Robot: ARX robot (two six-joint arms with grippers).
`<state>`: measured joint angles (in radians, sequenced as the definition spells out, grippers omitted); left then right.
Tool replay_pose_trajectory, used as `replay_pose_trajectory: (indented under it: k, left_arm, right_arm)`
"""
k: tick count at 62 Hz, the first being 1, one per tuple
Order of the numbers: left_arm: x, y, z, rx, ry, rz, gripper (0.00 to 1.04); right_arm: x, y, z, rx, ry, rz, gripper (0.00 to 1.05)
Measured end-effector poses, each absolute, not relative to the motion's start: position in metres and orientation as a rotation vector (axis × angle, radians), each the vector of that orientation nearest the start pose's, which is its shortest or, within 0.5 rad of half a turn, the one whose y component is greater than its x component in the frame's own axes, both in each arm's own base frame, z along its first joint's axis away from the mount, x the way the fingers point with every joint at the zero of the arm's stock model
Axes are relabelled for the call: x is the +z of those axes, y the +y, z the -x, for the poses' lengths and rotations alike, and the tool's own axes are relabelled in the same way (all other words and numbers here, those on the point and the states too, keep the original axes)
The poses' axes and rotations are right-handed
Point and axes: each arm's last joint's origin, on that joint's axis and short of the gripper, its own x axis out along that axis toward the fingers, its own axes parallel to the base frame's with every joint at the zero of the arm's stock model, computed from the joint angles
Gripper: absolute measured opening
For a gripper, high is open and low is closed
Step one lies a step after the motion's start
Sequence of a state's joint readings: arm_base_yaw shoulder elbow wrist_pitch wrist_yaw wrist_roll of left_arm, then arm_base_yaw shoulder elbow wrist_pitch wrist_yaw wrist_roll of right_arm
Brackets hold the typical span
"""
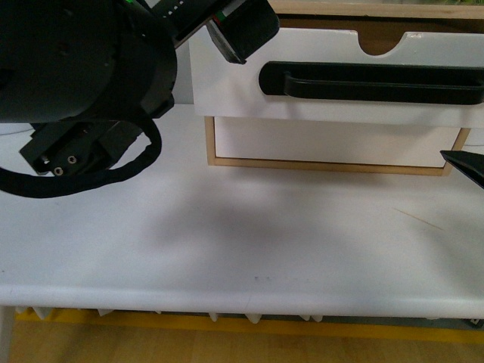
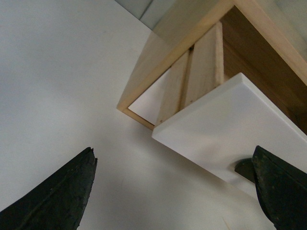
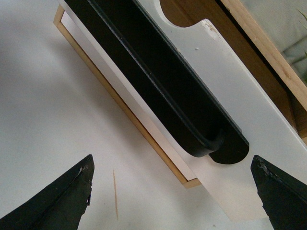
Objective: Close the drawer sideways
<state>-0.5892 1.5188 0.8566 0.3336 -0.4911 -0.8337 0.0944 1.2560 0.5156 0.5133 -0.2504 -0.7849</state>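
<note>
Starting nearest, the white counter [image 1: 249,257] lies plain in front. Above it the left claw [image 2: 173,160] is spread apart and holds nothing, with a corner of the drawer [image 2: 230,124] in sight between its fingers. The right claw [image 3: 172,163] is likewise apart and empty, facing one end of the black handle [image 3: 158,91]. Further back, the drawer stands pulled out of its wood frame [image 1: 325,168], above a plain white front [image 1: 333,142].

The risk, as I judge it: a push at one end could skew the drawer so it jams — or shove the whole frame back across the counter. A finger could also snag the handle.

Only the left wrist view shows the drawer's wooden side [image 2: 204,67], and so how far out it stands. The front view hides only the upper part of that corner behind the left arm [image 1: 76,60] — yet it alone shows that arm crowding the drawer's left end.
</note>
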Motion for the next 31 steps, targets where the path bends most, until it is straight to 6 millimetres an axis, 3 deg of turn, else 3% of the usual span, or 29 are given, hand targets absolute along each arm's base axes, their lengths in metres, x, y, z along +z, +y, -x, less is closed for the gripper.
replay_pose_trajectory:
  k: [17,31]
  left_arm:
    - [0.228,-0.183,-0.296,-0.012,0.330,0.629,0.99]
    - [0.230,-0.188,-0.306,-0.032,0.329,0.618,0.99]
  right_arm:
    - [0.210,0.033,-0.261,0.413,0.086,0.756,0.96]
    - [0.209,0.033,-0.283,0.405,0.096,0.750,0.96]
